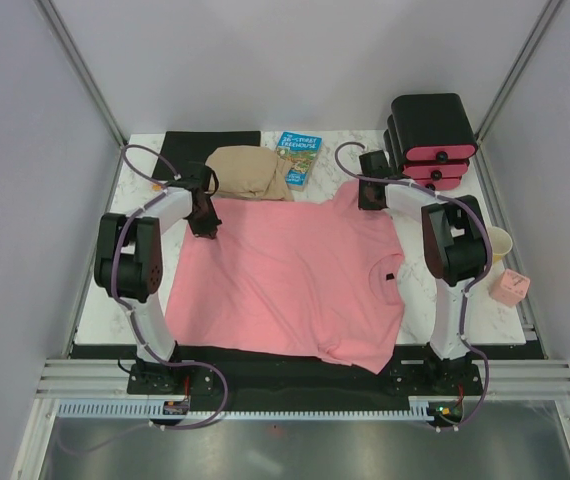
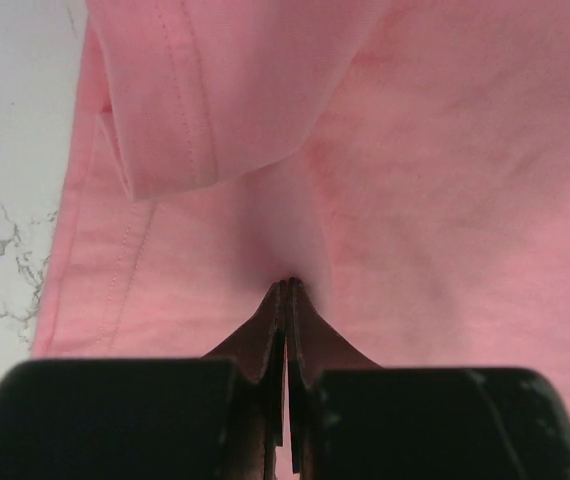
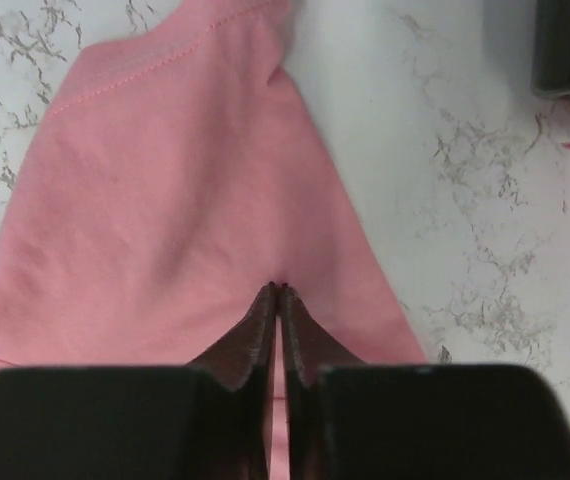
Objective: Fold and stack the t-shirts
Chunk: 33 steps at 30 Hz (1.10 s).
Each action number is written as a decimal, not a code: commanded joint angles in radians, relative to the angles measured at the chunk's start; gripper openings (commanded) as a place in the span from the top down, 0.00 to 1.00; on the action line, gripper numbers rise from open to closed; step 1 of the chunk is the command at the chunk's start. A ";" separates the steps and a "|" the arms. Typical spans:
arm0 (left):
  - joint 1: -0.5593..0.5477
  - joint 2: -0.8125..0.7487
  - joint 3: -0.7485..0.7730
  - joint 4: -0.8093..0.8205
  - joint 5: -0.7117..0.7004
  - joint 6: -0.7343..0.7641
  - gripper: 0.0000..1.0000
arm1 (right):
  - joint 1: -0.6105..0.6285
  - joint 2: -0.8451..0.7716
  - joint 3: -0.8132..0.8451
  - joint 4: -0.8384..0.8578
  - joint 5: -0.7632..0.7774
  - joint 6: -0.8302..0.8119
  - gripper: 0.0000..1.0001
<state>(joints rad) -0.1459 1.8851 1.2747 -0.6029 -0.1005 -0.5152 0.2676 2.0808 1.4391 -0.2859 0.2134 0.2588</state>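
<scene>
Two grippers are pinching the pink t-shirt (image 1: 285, 285), which is lying spread across the middle of the marble table (image 1: 100, 325) in the overhead view. Its dark neck label (image 1: 389, 276) is sitting toward the right of the frame. The left gripper (image 1: 203, 230) is pressing down at the shirt's upper-left corner and the right gripper (image 1: 369, 196) at its upper-right corner.

The overhead view is showing the surroundings. A tan folded garment (image 1: 250, 172) and a book (image 1: 298, 158) are lying just above the shirt's top edge. A black box (image 1: 433, 138) with pink drawer fronts is standing at the upper right.

From above, the gripper bodies are partly covering the jaws, so the grip is not readable there. The wrist views are supplying it: in each, the jaws are pressed together at frame centre with a ridge of pink cloth rising from between the tips.

The left wrist view is also showing a turned-over stitched edge at its upper left. The right wrist view is cutting the box off at its upper-right corner. How much cloth is sitting between the pads is hard to make out.
</scene>
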 commanded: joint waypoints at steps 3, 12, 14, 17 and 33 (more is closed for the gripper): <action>-0.012 0.020 0.026 -0.009 0.015 -0.020 0.98 | 0.001 -0.059 -0.043 -0.078 0.055 0.025 0.97; -0.012 -0.066 -0.061 -0.011 -0.018 -0.009 0.98 | 0.001 -0.160 -0.111 -0.137 0.067 0.014 0.84; -0.011 -0.069 -0.060 -0.024 -0.022 -0.006 0.98 | 0.001 -0.163 -0.103 -0.137 0.070 0.016 0.84; -0.012 -0.070 -0.054 -0.066 -0.039 -0.014 0.98 | -0.001 -0.163 -0.086 -0.157 0.077 0.025 0.86; -0.026 -0.170 -0.218 -0.069 -0.007 -0.034 0.98 | -0.001 -0.208 -0.143 -0.190 0.035 0.025 0.69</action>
<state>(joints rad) -0.1669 1.7554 1.0843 -0.6674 -0.0956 -0.5243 0.2684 1.9339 1.2964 -0.4686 0.2584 0.2825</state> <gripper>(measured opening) 0.025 0.249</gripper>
